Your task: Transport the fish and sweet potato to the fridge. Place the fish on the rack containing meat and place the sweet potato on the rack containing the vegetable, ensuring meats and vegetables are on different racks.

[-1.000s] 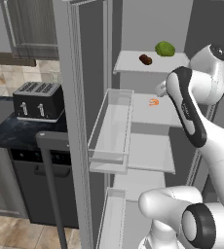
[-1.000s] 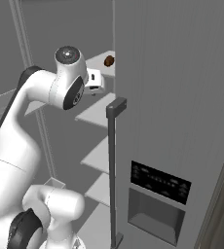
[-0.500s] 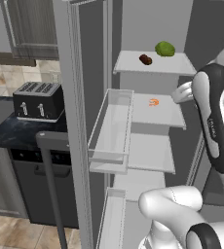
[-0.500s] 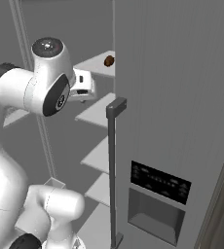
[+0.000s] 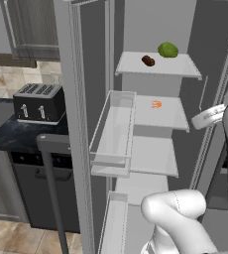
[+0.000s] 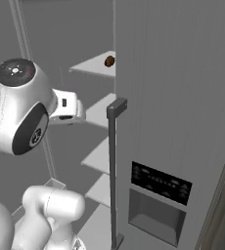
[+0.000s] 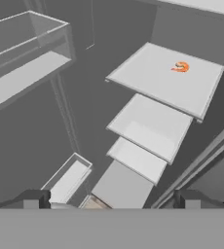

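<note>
The fridge (image 5: 150,124) stands open, its door swung out to the left with clear bins on the inside. On the top shelf (image 5: 158,65) the sweet potato (image 5: 147,61) lies just beside the green vegetable (image 5: 168,49), close but apart. One shelf lower, the orange-pink meat (image 5: 156,104) sits alone near the back.

The arm rises along the fridge's right side, its upper link upright and the wrist turned in toward the shelves at about the height of the meat shelf. The end effector (image 7: 111,198) points down and inward past the lower shelves; its two fingertips (image 7: 32,198) stand wide apart with nothing between them. From the right base camera, the sweet potato (image 6: 109,61) shows on the top shelf, beyond the fridge's other door and its bar handle (image 6: 113,166).
</note>
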